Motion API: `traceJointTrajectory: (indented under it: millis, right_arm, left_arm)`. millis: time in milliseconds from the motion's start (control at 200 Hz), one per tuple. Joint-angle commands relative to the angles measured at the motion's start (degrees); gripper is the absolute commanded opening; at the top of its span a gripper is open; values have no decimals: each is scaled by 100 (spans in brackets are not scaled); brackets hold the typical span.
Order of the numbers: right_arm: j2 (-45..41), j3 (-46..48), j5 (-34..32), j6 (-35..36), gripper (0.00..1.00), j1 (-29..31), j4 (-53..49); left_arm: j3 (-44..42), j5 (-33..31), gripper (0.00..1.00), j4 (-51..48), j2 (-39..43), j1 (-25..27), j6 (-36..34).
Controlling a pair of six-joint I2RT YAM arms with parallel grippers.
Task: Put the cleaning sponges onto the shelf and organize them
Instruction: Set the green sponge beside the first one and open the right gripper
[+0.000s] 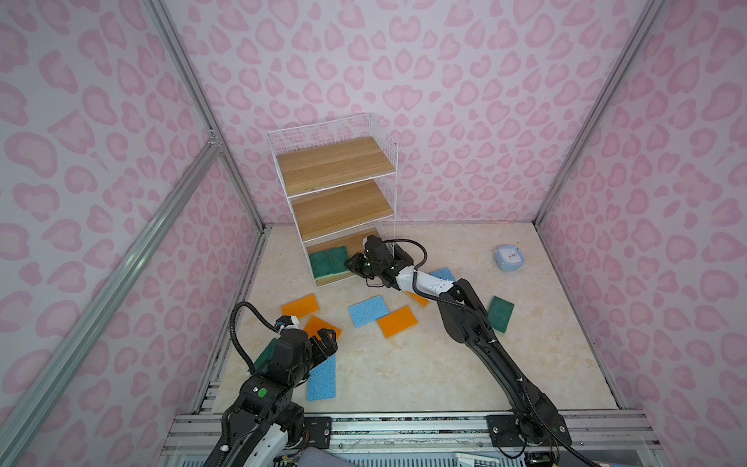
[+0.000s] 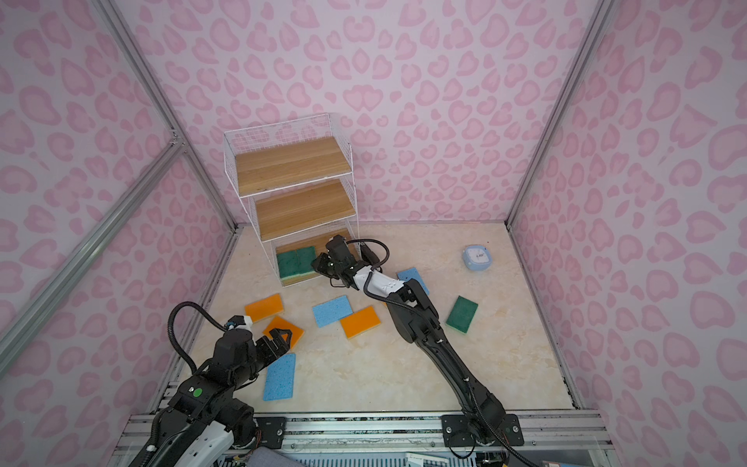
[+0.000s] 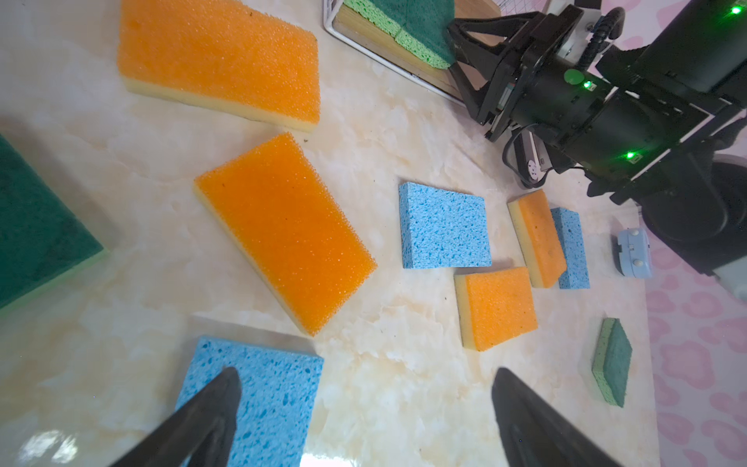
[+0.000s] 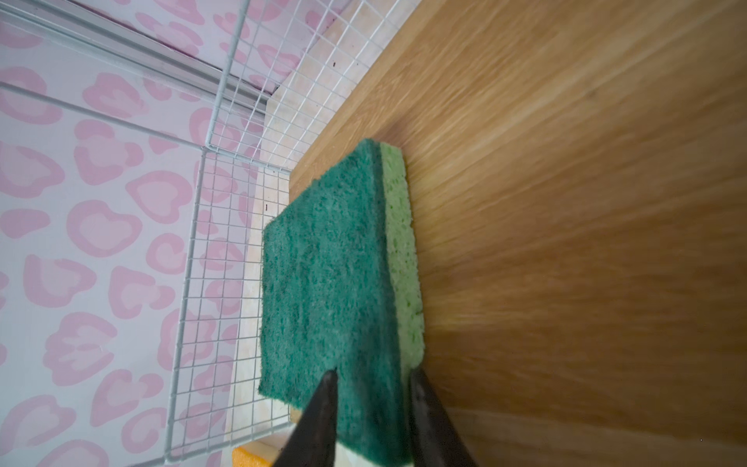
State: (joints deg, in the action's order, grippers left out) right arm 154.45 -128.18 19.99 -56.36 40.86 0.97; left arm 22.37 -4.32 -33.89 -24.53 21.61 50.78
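My right gripper [image 4: 374, 372] sitting at front edge of bottom board [image 4: 566, 242] of shelf [image 1: 384, 137], jaws either side of green sponge [image 4: 323, 263], can't tell if pinching or loose. Second green [image 1: 319, 258] lying alongside. Nine more waiting on tabletop [image 1: 404, 364] by my count, upper boards [image 1: 335, 161] bare. My left gripper [image 3: 366, 370] hanging wide apart by blue sponge [image 3: 262, 384].
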Motion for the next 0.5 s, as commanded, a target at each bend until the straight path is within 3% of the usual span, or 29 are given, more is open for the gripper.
traceJointTrajectory:
  millis: [0, 230, 495]
  right_arm:
    - [114, -128, 207, 57, 45, 0, 30]
    - [-511, 695, 217, 420, 63, 22, 177]
    - [-1795, 2474, 186, 756, 73, -25, 912]
  left_arm:
    - [96, -62, 98, -64, -23, -8, -60]
    - [117, 58, 98, 36, -174, -11, -235]
    - [263, 16, 98, 175, -360, -7, -477]
